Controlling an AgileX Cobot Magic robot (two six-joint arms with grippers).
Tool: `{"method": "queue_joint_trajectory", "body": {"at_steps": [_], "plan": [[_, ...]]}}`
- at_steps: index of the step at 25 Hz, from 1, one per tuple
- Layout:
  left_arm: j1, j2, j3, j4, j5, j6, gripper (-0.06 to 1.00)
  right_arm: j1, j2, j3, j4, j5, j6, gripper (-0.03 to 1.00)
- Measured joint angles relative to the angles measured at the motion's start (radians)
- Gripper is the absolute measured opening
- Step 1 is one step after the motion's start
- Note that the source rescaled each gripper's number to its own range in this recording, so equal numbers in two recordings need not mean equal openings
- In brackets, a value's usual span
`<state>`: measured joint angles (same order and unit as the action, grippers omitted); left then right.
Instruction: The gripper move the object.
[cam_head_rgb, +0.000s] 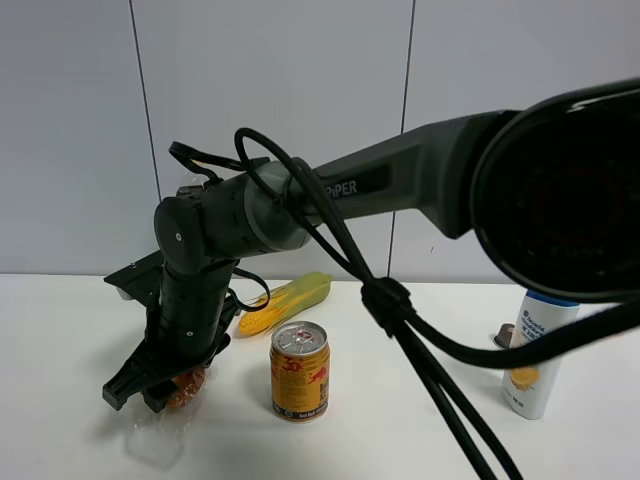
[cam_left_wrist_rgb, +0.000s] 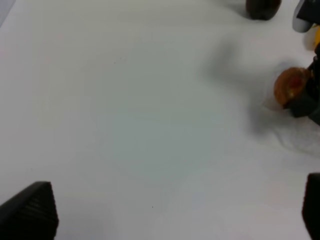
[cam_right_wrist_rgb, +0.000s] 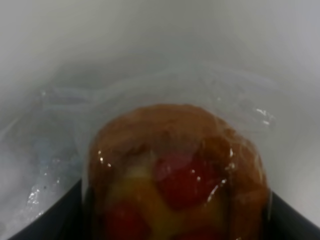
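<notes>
I have the right claw (cam_head_rgb: 150, 388) closed on the muffin (cam_head_rgb: 188, 384), which sits between its fingers (cam_right_wrist_rgb: 47, 220) low over the table (cam_head_rgb: 400, 440). The wrist camera shows the muffin filling the gap, with a dark finger on each side. My worry is the wrapper (cam_head_rgb: 160, 437): the loose clear plastic hangs below and beyond the claw. If the fingers bear mostly on film rather than cake, the muffin may slide out when I move, and squeezing harder would likely crush it. The can (cam_head_rgb: 299, 370) stands near the claw's side, and a careless sweep that way could tip it. I cannot tell whether the muffin is lifted or touching the table, and the fingertips are cut off in the wrist view. The left gripper (cam_left_wrist_rgb: 170, 215) is spread wide, holding nothing, well apart from the claw.
</notes>
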<state>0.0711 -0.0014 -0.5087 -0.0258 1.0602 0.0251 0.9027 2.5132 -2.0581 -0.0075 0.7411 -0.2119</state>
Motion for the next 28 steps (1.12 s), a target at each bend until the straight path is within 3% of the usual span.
{"method": "queue_joint_trajectory", "body": {"at_steps": [10,11,13,15,16,20,28], "plan": [[0.000,0.000,0.000,0.000,0.000,0.000,1.00,0.000,0.004,0.000,0.008,0.036,0.000,0.03],[0.000,0.000,0.000,0.000,0.000,0.000,1.00,0.000,0.004,0.000,0.008,0.047,0.002,0.20],[0.000,0.000,0.000,0.000,0.000,0.000,1.00,0.000,0.003,0.000,-0.003,0.053,0.009,0.68],[0.000,0.000,0.000,0.000,0.000,0.000,1.00,-0.001,0.002,0.000,-0.003,0.053,0.011,0.88],[0.000,0.000,0.000,0.000,0.000,0.000,1.00,-0.001,0.001,0.000,-0.004,0.053,0.011,0.93],[0.000,0.000,0.000,0.000,0.000,0.000,1.00,-0.001,-0.013,0.000,-0.003,0.053,0.011,0.99],[0.000,0.000,0.000,0.000,0.000,0.000,1.00,-0.001,-0.151,0.000,-0.003,0.074,0.012,1.00]]}}
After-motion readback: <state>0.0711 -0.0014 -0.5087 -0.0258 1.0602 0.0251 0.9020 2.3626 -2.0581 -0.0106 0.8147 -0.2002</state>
